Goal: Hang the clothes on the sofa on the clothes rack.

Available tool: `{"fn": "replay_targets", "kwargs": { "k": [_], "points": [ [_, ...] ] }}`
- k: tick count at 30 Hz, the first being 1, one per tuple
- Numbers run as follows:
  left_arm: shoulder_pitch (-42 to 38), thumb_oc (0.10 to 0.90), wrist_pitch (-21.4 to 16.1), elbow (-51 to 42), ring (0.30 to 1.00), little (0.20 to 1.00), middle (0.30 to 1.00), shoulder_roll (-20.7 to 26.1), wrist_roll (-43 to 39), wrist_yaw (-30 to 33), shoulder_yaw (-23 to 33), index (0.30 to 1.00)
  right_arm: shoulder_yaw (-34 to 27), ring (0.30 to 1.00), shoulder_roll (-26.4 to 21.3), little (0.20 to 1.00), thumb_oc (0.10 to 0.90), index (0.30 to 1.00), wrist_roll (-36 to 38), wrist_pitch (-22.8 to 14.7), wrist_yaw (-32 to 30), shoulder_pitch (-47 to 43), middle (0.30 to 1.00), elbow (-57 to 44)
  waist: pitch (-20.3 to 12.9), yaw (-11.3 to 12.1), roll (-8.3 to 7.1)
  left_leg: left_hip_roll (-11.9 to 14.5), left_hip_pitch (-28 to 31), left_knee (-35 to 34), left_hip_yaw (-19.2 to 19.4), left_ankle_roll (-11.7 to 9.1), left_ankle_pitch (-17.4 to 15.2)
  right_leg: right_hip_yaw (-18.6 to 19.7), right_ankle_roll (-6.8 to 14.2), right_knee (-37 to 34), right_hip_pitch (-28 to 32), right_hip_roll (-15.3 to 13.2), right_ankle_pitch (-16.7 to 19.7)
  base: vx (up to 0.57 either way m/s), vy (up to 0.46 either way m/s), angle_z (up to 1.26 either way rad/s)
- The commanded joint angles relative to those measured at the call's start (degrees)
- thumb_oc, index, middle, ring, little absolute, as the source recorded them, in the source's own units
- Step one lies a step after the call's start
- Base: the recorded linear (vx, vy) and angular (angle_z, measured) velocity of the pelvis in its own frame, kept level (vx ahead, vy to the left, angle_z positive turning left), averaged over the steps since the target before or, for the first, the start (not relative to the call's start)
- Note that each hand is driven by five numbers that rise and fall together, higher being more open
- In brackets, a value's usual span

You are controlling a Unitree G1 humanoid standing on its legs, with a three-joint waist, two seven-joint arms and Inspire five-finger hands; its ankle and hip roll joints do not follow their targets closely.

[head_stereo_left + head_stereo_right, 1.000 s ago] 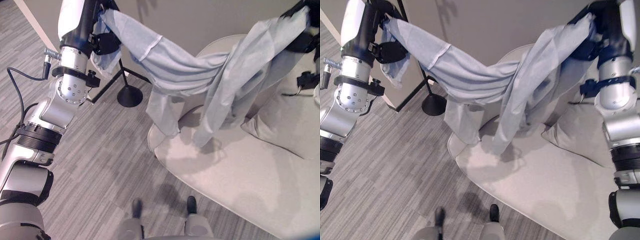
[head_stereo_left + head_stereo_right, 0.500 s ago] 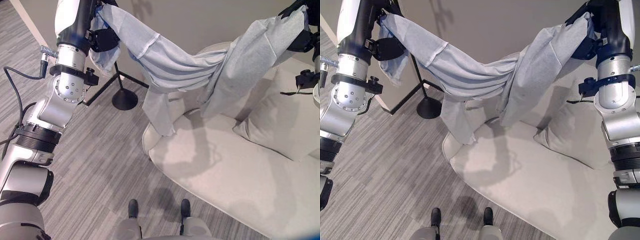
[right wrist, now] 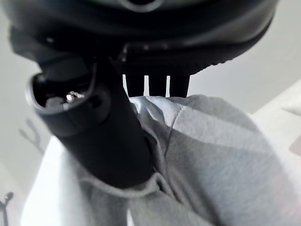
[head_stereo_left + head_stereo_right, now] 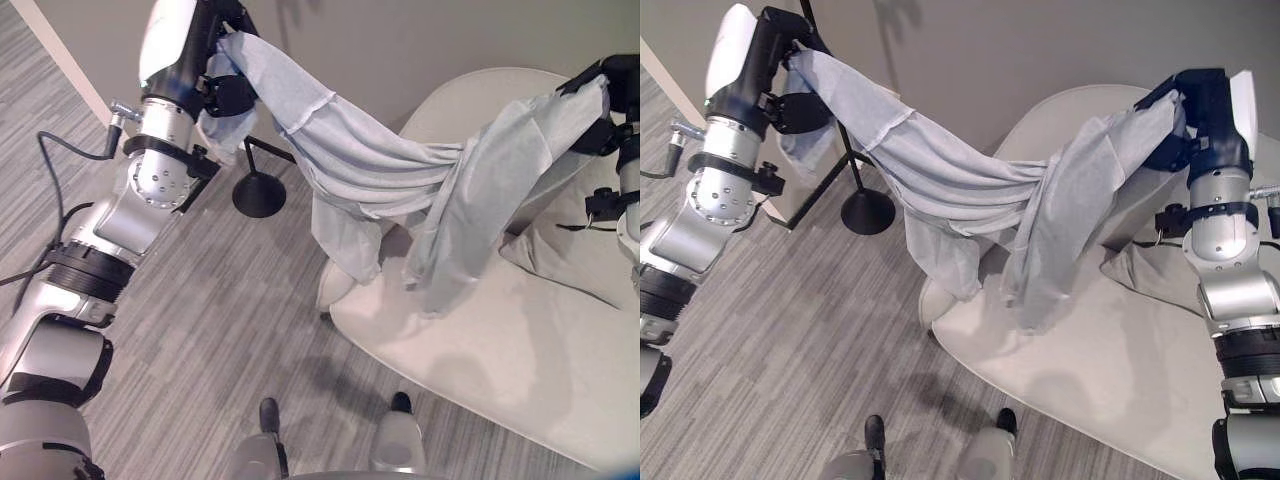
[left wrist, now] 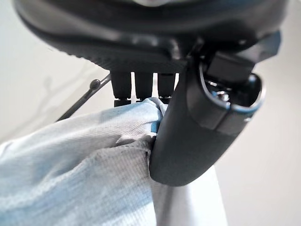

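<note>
Carry step: left robot hand point(image 5: 197, 127) and right robot hand point(image 3: 94, 136) each pinch the garment point(image 4: 970, 190). Next, swing toward the rack point(image 4: 855, 185) at 10 o'clock.

Grey striped carpet floor point(image 4: 200, 330) meets a plain beige wall point(image 4: 400, 40).
</note>
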Motion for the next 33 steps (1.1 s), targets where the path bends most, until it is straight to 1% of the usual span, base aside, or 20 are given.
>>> {"fn": "replay_targets", "kwargs": {
  "k": [1, 2, 4, 5, 7, 9, 11, 14, 16, 17, 18, 20, 22, 23, 25, 27, 29, 30, 31, 33],
  "points": [
    [-6.8, 0.400, -3.6, -1.7, 0.300, 0.300, 0.300, -0.1, -0.3, 1.4, 2.8, 0.300, -3.8, 0.300, -7.6, 0.300, 0.400, 0.300, -1.2, -4.2, -4.0, -8.2, 0.300, -1.6, -6.0, -1.9, -2.40, -1.2, 1.8, -3.1, 1.8, -4.5, -1.5, 0.7, -0.6, -2.6, 2.6, 7.3, -1.4, 0.07, 0.192, 0.25],
    [-6.0, 0.400, -3.5, -1.8, 0.300, 0.300, 0.300, -1.1, -0.2, 0.9, 3.4, 0.300, -3.6, 0.300, -7.7, 0.300, 0.400, 0.300, -1.4, -4.4, -4.1, -8.9, 0.300, -1.8, -5.6, -1.5, -2.84, -2.8, 1.9, -3.1, 1.9, -4.0, -1.5, 0.2, -1.4, -2.8, 2.6, 8.9, -2.1, 0.08, 0.194, 0.34],
    [-6.0, 0.400, -3.4, -1.8, 0.300, 0.300, 0.300, -1.4, -0.1, 0.8, 3.4, 0.300, -3.0, 0.300, -7.9, 0.300, 0.400, 0.300, -1.5, -4.5, -4.2, -9.8, 0.300, -1.8, -5.4, -1.1, -2.96, -3.2, 1.7, -3.1, 2.4, -3.7, -1.5, -1.5, -1.7, -2.3, 2.6, 8.6, -2.5, 0.03, 0.120, -0.11],
    [-6.8, 0.400, -3.3, -2.2, 0.300, 0.300, 0.300, -1.0, 0.0, 0.8, 3.3, 0.300, -1.6, 0.300, -7.6, 0.300, 0.400, 0.300, -1.7, -4.5, -4.3, -12.2, 0.300, -1.8, -5.4, -0.1, -3.17, -3.0, 1.0, -3.1, 3.9, -3.5, -1.6, -5.2, -1.6, -1.9, 3.6, 6.6, -3.0, 0.02, 0.085, -0.32],
    [-6.8, 0.400, -3.2, -2.9, 0.300, 0.300, 0.300, 0.0, 0.3, 0.5, 3.5, 0.300, -0.1, 0.300, -6.9, 0.300, 0.400, 0.300, -1.8, -4.7, -4.3, -14.4, 0.300, -1.8, -6.1, 0.5, -3.49, -3.2, 1.1, -3.1, 5.6, -3.1, -2.7, -7.3, -1.2, -3.9, 5.7, 5.0, -2.8, 0.04, 0.031, -0.10],
    [-6.6, 0.400, -3.1, -3.2, 0.300, 0.300, 0.300, 0.7, 0.4, 0.7, 3.8, 0.300, 0.6, 0.300, -6.3, 0.300, 0.400, 0.300, -2.0, -4.4, -4.3, -15.4, 0.300, -1.4, -6.4, 0.8, -3.73, -3.4, 1.4, -3.1, 6.2, -3.0, -2.9, -8.1, -1.0, -6.6, 7.2, 4.7, -2.1, 0.11, 0.009, -0.25],
    [-4.7, 0.400, -2.7, -4.1, 0.300, 0.300, 0.300, 2.4, 0.8, 0.9, 6.0, 0.300, 0.3, 0.300, -5.2, 0.300, 0.400, 0.300, -2.7, -3.9, -4.1, -14.4, 0.300, -1.4, -7.4, 1.0, -3.93, -3.9, 2.7, -3.1, 6.9, -2.2, -4.1, -7.5, -0.6, -11.5, 8.8, 6.0, -1.2, 0.18, -0.010, -0.35],
    [-4.0, 0.400, -2.8, -4.5, 0.300, 0.300, 0.300, 3.2, 0.7, 1.0, 6.6, 0.300, 0.6, 0.300, -4.7, 0.300, 0.400, 0.300, -2.6, -4.0, -3.8, -14.8, 0.300, -1.6, -7.5, 1.4, -3.97, -4.2, 4.9, -3.1, 7.7, -1.9, -4.9, -5.8, -0.5, -13.4, 9.8, 6.7, -0.5, 0.16, 0.012, -0.23],
    [-3.6, 0.400, -2.9, -5.6, 0.300, 0.300, 0.300, 3.7, 0.3, 0.8, 8.0, 0.300, 0.7, 0.300, -4.9, 0.300, 0.400, 0.300, -2.3, -3.8, -3.8, -15.7, 0.300, -2.0, -5.2, 2.7, -5.42, -4.0, 0.9, 12.2, 7.2, -3.1, -6.6, -4.4, -1.9, -13.5, 12.3, 5.6, -1.5, 0.11, -0.004, -0.31],
    [-2.9, 0.400, -3.0, -6.1, 0.300, 0.300, 0.300, 3.5, 0.1, 0.7, 8.7, 0.300, 0.4, 0.300, -5.0, 0.300, 0.400, 0.300, -2.3, -3.6, -3.7, -15.6, 0.300, -2.3, -4.6, 2.9, -5.64, -3.5, -0.7, 16.2, 7.1, -3.5, -5.9, -4.3, -2.4, -13.5, 13.1, 5.2, -2.0, 0.09, 0.035, -0.36],
    [-2.2, 0.400, -3.4, -6.5, 0.300, 0.300, 0.300, 3.0, -0.4, 0.5, 9.4, 0.300, -0.2, 0.300, -5.3, 0.300, 0.400, 0.300, -2.4, -3.4, -3.8, -15.1, 0.300, -2.6, -4.0, 3.0, -5.70, -2.0, -3.4, 21.5, 7.1, -4.6, -4.8, -4.4, -2.7, -13.5, 14.0, 4.6, -2.7, 0.10, 0.087, -0.20],
    [-2.9, 0.400, -4.0, -6.3, 0.300, 0.300, 0.300, 2.4, -1.0, 0.4, 8.7, 0.300, -0.4, 0.300, -6.2, 0.300, 0.400, 0.300, -2.8, -3.1, -3.8, -14.2, 0.300, -2.8, -3.7, 2.8, -5.50, 1.0, -6.6, 23.4, 6.3, -5.3, -4.2, -4.5, -2.5, -13.7, 14.6, 3.4, -3.4, 0.12, 0.160, 0.10],
    [-4.1, 0.400, -4.2, -5.5, 0.300, 0.300, 0.300, 2.7, -1.1, 0.8, 8.0, 0.300, -0.3, 0.300, -6.5, 0.300, 0.400, 0.300, -3.1, -3.1, -3.8, -13.6, 0.300, -3.4, -4.5, 2.5, -5.42, 4.4, -6.2, 18.1, 4.9, -4.9, -5.7, -3.8, -0.9, -14.3, 14.9, 1.2, -3.7, 0.21, 0.297, 0.13],
    [-4.6, 0.400, -4.2, -5.1, 0.300, 0.300, 0.300, 3.2, -1.4, 1.0, 7.4, 0.300, -0.5, 0.300, -6.5, 0.300, 0.400, 0.300, -3.2, -3.3, -4.0, -13.2, 0.300, -3.9, -4.9, 2.5, -5.59, 6.2, -6.4, 15.4, 3.8, -4.8, -4.7, -3.1, 0.0, -14.4, 14.6, -0.5, -3.2, 0.25, 0.413, 0.03],
    [-6.6, 0.400, -4.5, -3.7, 0.300, 0.300, 0.300, 4.4, -1.9, 2.1, 5.4, 0.300, -0.6, 0.300, -7.0, 0.300, 0.400, 0.300, -3.3, -3.8, -4.9, -13.3, 0.300, -4.0, -5.7, 2.5, -5.25, 12.0, -6.9, 9.3, 0.3, -7.0, 0.9, -1.3, 2.0, -14.9, 14.9, -3.8, -3.1, 0.26, 0.501, -0.20],
    [-8.4, 0.400, -5.0, -2.6, 0.300, 0.300, 0.300, 6.1, -2.8, 3.3, 3.1, 0.300, 0.3, 0.300, -6.9, 0.300, 0.400, 0.300, -3.4, -4.0, -5.6, -13.4, 0.300, -3.5, -6.3, 2.8, -4.74, 16.0, -8.5, 6.6, -5.0, -8.8, 5.6, 1.6, 3.5, -15.5, 15.3, -6.5, -2.9, 0.29, 0.623, -0.38],
    [-11.0, 0.400, -5.3, -1.3, 0.300, 0.300, 0.300, 8.1, -3.4, 4.6, -0.1, 0.300, 2.0, 0.300, -7.1, 0.300, 0.400, 0.300, -3.4, -4.2, -6.1, -14.3, 0.300, -2.6, -7.2, 3.1, -3.76, 16.7, -10.3, 7.8, -12.8, -10.3, 8.2, 4.0, 4.6, -15.4, 15.9, -8.8, -2.1, 0.28, 0.589, -0.54],
    [-11.0, 0.400, -5.3, -1.2, 0.300, 0.300, 0.300, 8.1, -3.4, 4.7, -0.2, 0.300, 2.0, 0.300, -7.1, 0.300, 0.400, 0.300, -3.4, -4.2, -6.1, -14.3, 0.300, -2.6, -7.2, 3.0, -3.75, 16.7, -10.5, 7.9, -12.9, -10.3, 8.1, 3.9, 4.6, -15.4, 15.9, -8.8, -2.1, 0.40, 0.803, -0.50],
    [-12.7, 0.400, -5.5, -0.5, 0.300, 0.300, 0.300, 7.8, -3.8, 4.2, -0.7, 0.300, 1.9, 0.300, -7.0, 0.300, 0.400, 0.300, -2.8, -3.9, -5.1, -14.4, 0.300, -1.9, -8.7, 2.0, -1.91, 15.1, -7.2, 6.2, -12.5, -12.1, 1.3, 3.6, 6.2, -15.0, 17.0, -12.4, 1.5, 0.40, 0.826, -0.48],
    [-12.7, 0.400, -5.2, -0.6, 0.300, 0.300, 0.300, 7.7, -3.6, 3.7, -1.2, 0.300, 0.3, 0.300, -6.6, 0.300, 0.400, 0.300, -3.7, -2.7, -4.9, -13.5, 0.300, -2.3, -9.2, 1.3, -1.58, 11.4, -4.5, 5.0, -10.4, -10.6, -3.0, 5.1, 6.2, -12.8, 14.1, -15.9, 13.0, 0.34, 0.893, -0.51]
  ]
}}
